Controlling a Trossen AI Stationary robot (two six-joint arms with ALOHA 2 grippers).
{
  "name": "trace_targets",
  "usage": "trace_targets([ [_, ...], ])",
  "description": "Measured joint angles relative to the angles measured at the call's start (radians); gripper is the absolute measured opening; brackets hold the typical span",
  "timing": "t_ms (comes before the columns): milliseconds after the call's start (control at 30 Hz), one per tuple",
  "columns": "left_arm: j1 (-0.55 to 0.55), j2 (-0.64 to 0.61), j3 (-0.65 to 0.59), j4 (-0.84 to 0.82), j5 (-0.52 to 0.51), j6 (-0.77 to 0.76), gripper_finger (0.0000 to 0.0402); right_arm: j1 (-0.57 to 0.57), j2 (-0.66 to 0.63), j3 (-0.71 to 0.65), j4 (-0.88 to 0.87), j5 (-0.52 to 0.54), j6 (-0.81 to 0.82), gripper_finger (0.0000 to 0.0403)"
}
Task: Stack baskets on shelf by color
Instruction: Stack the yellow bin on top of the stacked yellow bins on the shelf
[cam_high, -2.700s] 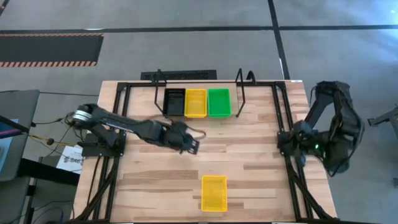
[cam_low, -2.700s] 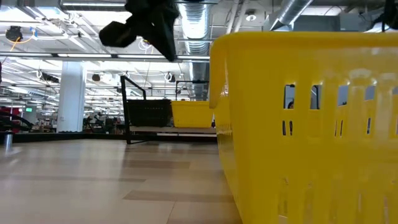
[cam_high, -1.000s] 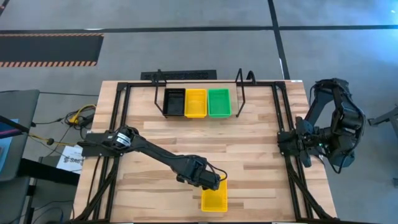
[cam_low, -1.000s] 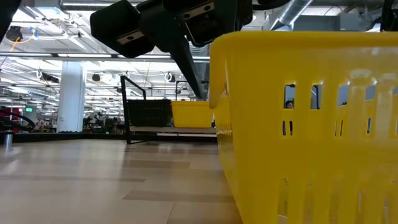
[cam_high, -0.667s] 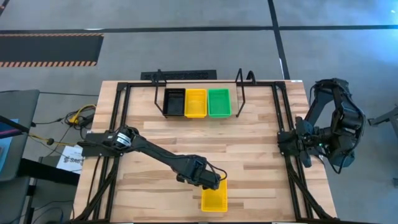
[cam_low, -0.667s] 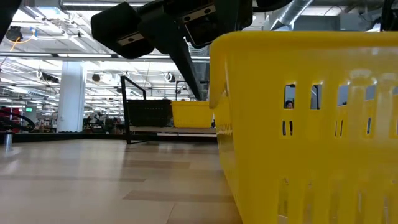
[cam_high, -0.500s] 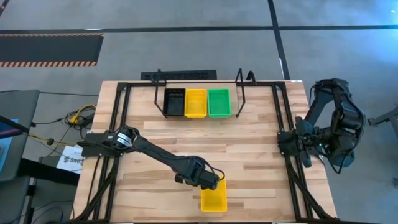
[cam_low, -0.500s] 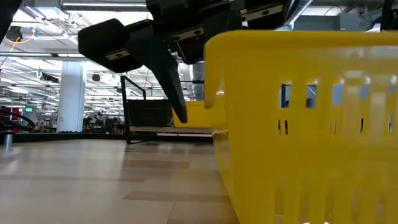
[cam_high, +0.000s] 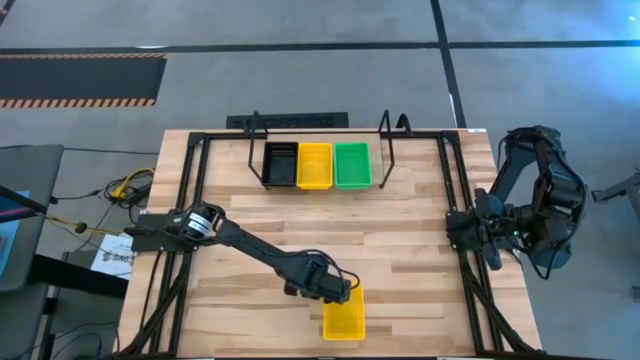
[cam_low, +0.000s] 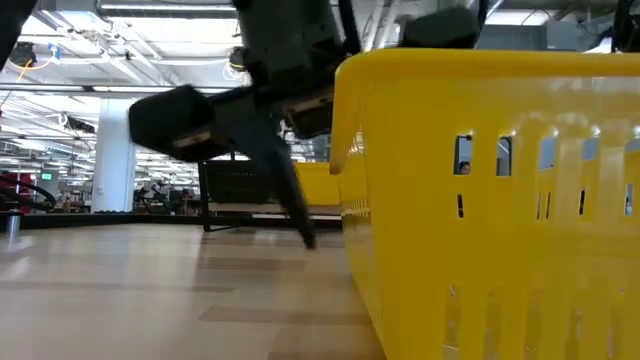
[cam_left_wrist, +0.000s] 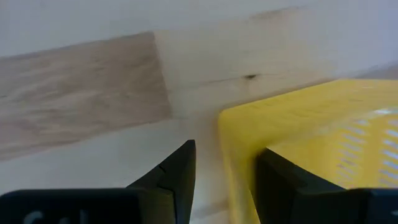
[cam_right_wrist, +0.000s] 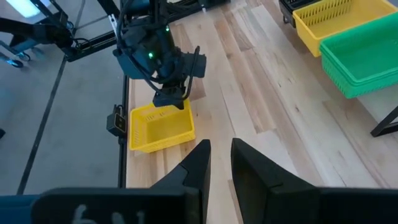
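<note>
One yellow basket rests on its base near the table's front edge; it fills the right of the low view. My left gripper is open at the basket's far left corner. One finger is inside the basket. The other finger is outside its left wall. On the shelf at the back sit black, yellow and green baskets side by side. My right gripper waits open at the table's right edge, holding nothing. My left gripper comes from above, slanting down from the left, and straddles the yellow basket's left wall close to its far corner, one finger inside and one outside. I cannot tell whether either finger touches the wall. The basket stands on the table.
Black frame rods run along the table's left and right sides. The shelf's upright loops stand at both its ends. Bare wooden tabletop lies between the shelf and the loose basket.
My left gripper has gone down at the yellow basket's far left corner, its fingers sinking on either side of the left wall. The basket jolted a little as the gripper came down and has settled on the table again.
</note>
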Motion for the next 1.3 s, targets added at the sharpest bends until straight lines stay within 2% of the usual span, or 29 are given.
trace_targets([
  [200, 0.001, 0.0, -0.038, 0.027, 0.008, 0.011, 0.0107, 0.0, 0.0, 0.0, 0.0, 0.005, 0.0, 0.0082],
  [367, 0.004, 0.0, -0.039, 0.037, 0.0, 0.091, 0.0017, 0.0, 0.0, 0.0, 0.0, 0.005, 0.0, 0.0082],
  [500, 0.01, -0.001, -0.039, 0.067, -0.046, 0.117, 0.0002, 0.0, 0.0, 0.0, 0.0, 0.005, 0.0, 0.0082],
  [600, 0.025, -0.004, 0.01, 0.052, -0.053, 0.173, 0.0001, 0.0, 0.0, 0.0, 0.0, 0.005, 0.0, 0.0082],
  [767, 0.068, -0.023, 0.212, -0.165, -0.141, 0.316, 0.0, 0.0, 0.0, 0.0, 0.015, 0.005, 0.0, 0.0082],
  [867, 0.103, -0.023, 0.38, -0.402, -0.224, 0.39, 0.0, 0.0, 0.0, 0.0, 0.026, 0.005, 0.0, 0.0082],
  [1000, 0.157, -0.025, 0.612, -0.693, -0.384, 0.458, 0.0, 0.0, 0.0, 0.0, 0.035, 0.006, 0.0, 0.0082],
  [1033, 0.172, -0.036, 0.629, -0.719, -0.428, 0.476, 0.0, 0.0, 0.0, 0.0, 0.041, 0.007, 0.0, 0.0082],
  [1133, 0.236, -0.138, 0.544, -0.722, -0.505, 0.511, 0.0, 0.0, 0.004, 0.0, 0.049, 0.023, 0.0, 0.0082],
  [1300, 0.365, -0.224, 0.515, -0.764, -0.509, 0.613, 0.0, -0.015, 0.016, 0.0, 0.052, 0.035, 0.006, 0.0082],
])
